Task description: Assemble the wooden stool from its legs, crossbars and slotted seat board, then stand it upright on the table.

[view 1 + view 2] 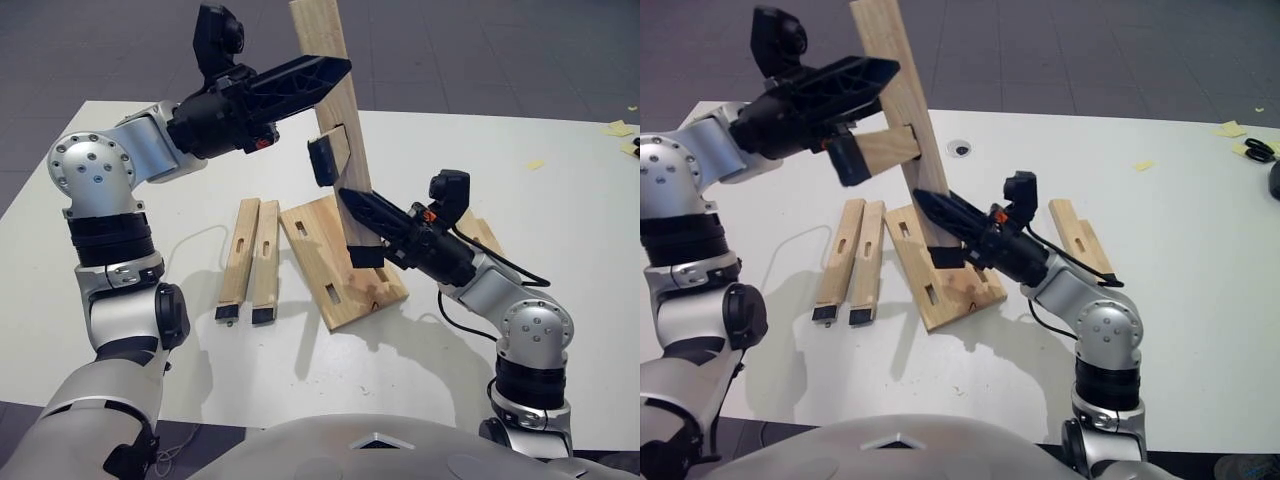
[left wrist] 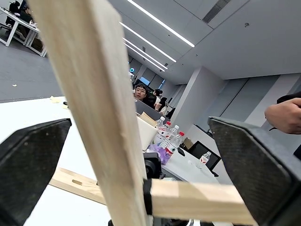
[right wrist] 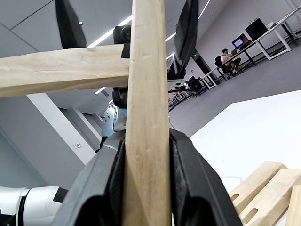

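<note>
On the white tabletop (image 1: 560, 200) of an open office, one slotted seat board (image 1: 325, 262) lies flat just beneath the right jaws, which pinch the lower end of one upright leg (image 1: 318, 30). The left jaws stand spread on either side of it higher up. To seat it well, I judge, keep that pinch firm, steady the top, and lower it straight. Two more legs (image 1: 242, 250) lie left of the board, one slotted piece (image 1: 1080, 235) behind the right jaws, and one crossbar (image 1: 885, 148) juts out under the left jaws.
</note>
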Tool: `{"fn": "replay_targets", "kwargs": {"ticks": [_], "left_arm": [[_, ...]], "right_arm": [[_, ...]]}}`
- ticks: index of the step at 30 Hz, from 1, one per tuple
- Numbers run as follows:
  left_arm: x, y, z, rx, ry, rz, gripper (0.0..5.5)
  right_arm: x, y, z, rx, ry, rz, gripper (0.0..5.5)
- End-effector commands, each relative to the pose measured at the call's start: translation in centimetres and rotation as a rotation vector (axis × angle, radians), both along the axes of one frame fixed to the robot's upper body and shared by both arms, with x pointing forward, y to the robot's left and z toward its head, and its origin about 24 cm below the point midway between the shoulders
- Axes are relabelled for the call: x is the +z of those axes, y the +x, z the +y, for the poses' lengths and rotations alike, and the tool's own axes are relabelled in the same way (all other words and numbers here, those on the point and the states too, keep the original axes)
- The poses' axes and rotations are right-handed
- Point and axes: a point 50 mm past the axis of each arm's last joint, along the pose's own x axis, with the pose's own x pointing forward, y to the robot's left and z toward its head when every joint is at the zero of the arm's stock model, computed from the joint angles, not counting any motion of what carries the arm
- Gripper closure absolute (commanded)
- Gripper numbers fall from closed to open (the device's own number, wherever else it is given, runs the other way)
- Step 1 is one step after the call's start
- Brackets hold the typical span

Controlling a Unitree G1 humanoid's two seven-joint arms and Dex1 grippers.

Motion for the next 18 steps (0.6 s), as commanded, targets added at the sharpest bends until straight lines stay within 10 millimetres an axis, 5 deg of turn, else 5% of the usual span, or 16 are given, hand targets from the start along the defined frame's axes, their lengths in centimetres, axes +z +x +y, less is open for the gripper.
{"fn": "replay_targets", "kwargs": {"ticks": [1, 18], "left_arm": [[1.26, 0.08, -0.22, -0.015, -0.013, -0.025, 0.73], [0.63, 0.22, 0.30, -0.028, 0.059, -0.027, 3.57]], "right_arm": [[-0.49, -0.31, -0.02, 0.002, -0.026, -0.013, 4.45], [-0.73, -0.39, 0.01, -0.052, -0.034, -0.052, 4.45]]}}
